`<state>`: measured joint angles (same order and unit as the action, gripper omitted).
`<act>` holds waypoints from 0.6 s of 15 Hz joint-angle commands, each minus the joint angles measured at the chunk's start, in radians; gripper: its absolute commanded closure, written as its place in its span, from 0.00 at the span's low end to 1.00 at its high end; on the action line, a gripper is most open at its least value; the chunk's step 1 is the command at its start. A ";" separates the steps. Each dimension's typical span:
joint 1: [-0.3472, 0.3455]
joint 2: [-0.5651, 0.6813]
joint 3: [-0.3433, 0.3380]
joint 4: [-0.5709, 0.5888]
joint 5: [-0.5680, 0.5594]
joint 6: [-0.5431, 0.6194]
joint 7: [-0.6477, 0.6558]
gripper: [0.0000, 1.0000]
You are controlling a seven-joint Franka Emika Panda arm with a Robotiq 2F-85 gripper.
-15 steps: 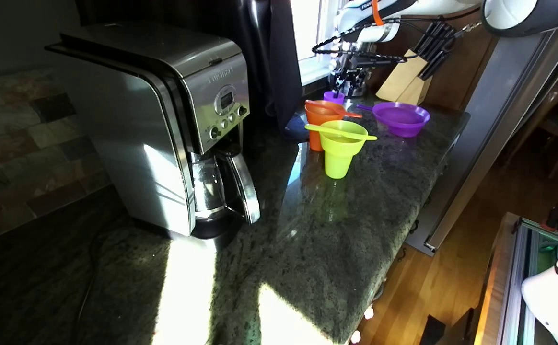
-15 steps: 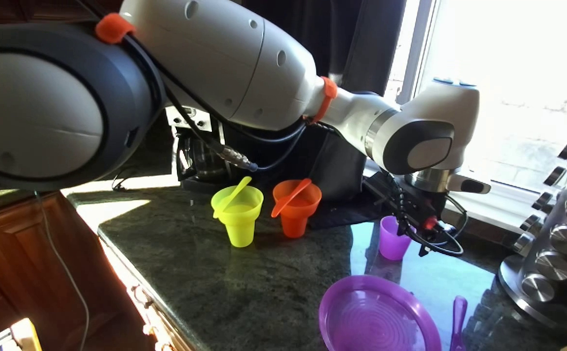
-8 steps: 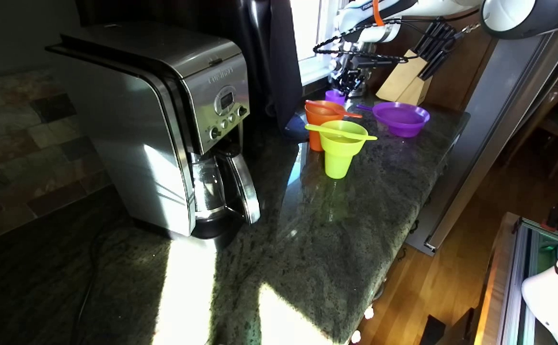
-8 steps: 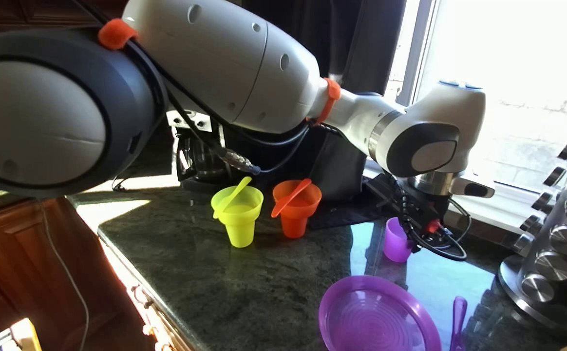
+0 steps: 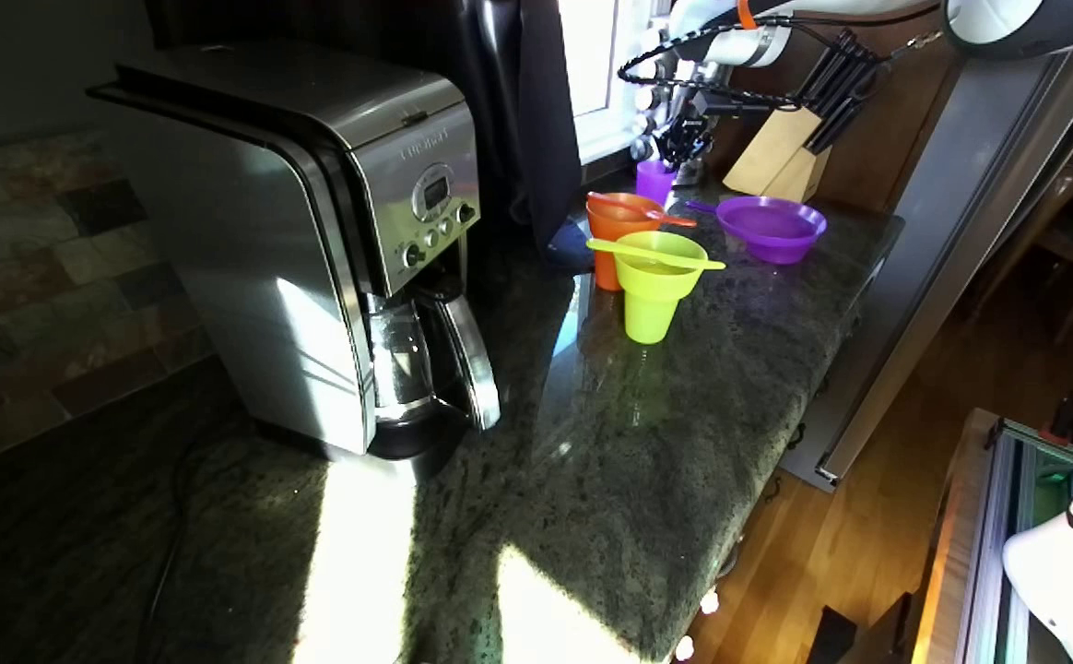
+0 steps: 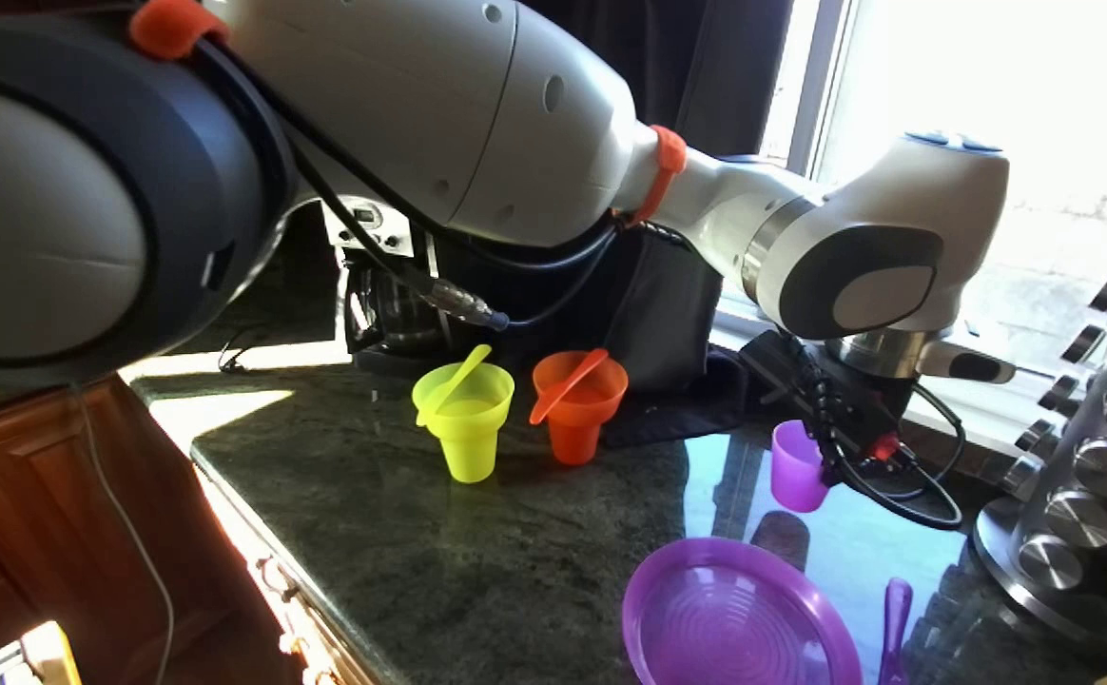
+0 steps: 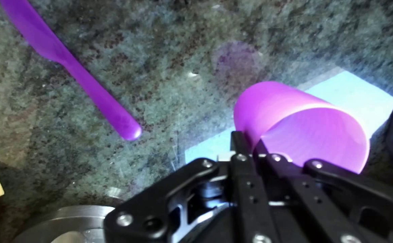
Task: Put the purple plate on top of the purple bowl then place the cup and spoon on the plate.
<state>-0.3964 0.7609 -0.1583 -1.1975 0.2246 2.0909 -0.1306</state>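
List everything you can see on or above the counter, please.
Coffee maker: one, silver and black, on counter
Flared cups: two, yellow-green and orange, on counter
Rim utensils: two, yellow-green and orange, across those cups
Bowl: one, purple, under plate
Plate: one, purple, on bowl
Loose utensil: one, purple, beside plate
Small cup: one, purple, above counter
Knife block: one, tan, on counter
Window: one, bright, behind counter
Jar rack: one, silver, near window
Cloth: one, black, beside window
Arm: one, white and black, above counter
Gripper: one, black, closed on small cup
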 commanded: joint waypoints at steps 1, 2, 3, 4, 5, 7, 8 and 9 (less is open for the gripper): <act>-0.061 -0.097 0.037 -0.097 0.075 -0.004 -0.104 0.99; -0.073 -0.116 0.039 -0.114 0.091 -0.007 -0.131 0.99; -0.082 -0.134 0.038 -0.130 0.103 -0.009 -0.155 0.99; -0.091 -0.154 0.039 -0.150 0.113 -0.013 -0.183 0.99; -0.100 -0.178 0.039 -0.172 0.120 -0.023 -0.212 0.99; -0.105 -0.232 0.032 -0.236 0.112 -0.025 -0.253 0.99; -0.106 -0.254 0.029 -0.263 0.106 -0.029 -0.272 0.99; -0.106 -0.276 0.024 -0.287 0.099 -0.047 -0.281 0.99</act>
<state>-0.4910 0.5896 -0.1396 -1.3534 0.3201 2.0779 -0.3503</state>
